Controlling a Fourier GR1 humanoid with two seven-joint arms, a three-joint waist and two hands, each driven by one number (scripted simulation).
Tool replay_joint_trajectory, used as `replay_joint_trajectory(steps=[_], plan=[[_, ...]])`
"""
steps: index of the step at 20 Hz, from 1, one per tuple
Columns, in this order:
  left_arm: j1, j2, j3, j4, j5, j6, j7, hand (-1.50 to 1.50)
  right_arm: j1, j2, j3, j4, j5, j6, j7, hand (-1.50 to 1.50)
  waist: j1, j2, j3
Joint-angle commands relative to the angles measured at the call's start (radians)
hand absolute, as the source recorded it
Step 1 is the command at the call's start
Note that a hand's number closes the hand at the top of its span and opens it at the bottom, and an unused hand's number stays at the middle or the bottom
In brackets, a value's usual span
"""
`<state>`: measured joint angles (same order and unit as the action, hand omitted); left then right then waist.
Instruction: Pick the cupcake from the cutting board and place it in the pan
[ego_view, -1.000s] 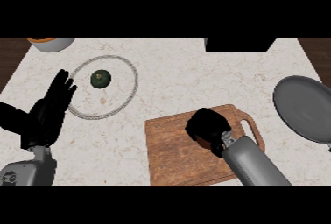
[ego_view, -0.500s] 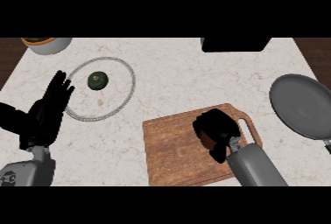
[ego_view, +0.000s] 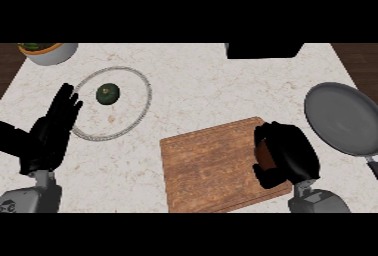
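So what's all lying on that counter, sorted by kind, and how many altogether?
Cutting board: 1
Pan: 1
Cupcake, inside the right hand: 1
Glass plate: 1
Green vegetable, on the glass plate: 1
Bowl: 1
Dark box at the far edge: 1
Total: 7

There is one view only, the head view, so no second view shares any part of the scene. It looks steeply down from above the desk's (ego_view: 214, 95) near edge and faces the far edge, which lies at the top. It sits fairly near: the pale desk top fills almost the whole width, and dark floor shows only past the far left and far right corners. Both forearms enter from the lower edge, the left hand (ego_view: 50, 131) at the view's left, the right hand (ego_view: 289, 152) at its right, unmirrored.
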<state>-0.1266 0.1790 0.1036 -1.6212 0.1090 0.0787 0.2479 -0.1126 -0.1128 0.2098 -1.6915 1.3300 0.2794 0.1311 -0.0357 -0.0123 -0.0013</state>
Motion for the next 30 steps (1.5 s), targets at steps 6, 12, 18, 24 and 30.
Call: replay_joint_trajectory(steps=[6, 12, 18, 24, 30], plan=[[-0.028, -0.004, -0.004, 0.000, -0.002, -0.006, 0.003, 0.00, 0.053, -0.055, -0.043, -0.520, 0.029, 0.129, 0.113, 1.50, 0.023, 0.009, 0.001], [0.008, -0.024, -0.012, -0.037, 0.017, -0.027, 0.012, 0.00, -0.045, -0.035, -0.203, -0.527, -0.071, 0.219, 0.154, 1.50, 0.037, 0.011, 0.001], [-0.029, -0.039, -0.034, 0.009, -0.031, 0.002, 0.011, 0.00, -0.157, -0.119, -0.470, -0.331, -0.198, 0.112, 0.075, 1.50, 0.035, 0.013, 0.002], [-0.051, 0.001, 0.031, 0.086, 0.003, -0.041, -0.040, 0.00, -0.149, -0.230, -0.664, -0.081, -0.327, -0.041, -0.112, 1.50, 0.034, 0.014, 0.002], [-0.086, -0.007, 0.009, 0.039, -0.006, -0.026, 0.014, 0.00, -0.256, -0.333, -0.753, 0.312, -0.390, -0.209, -0.299, 1.50, 0.043, 0.016, 0.002]])
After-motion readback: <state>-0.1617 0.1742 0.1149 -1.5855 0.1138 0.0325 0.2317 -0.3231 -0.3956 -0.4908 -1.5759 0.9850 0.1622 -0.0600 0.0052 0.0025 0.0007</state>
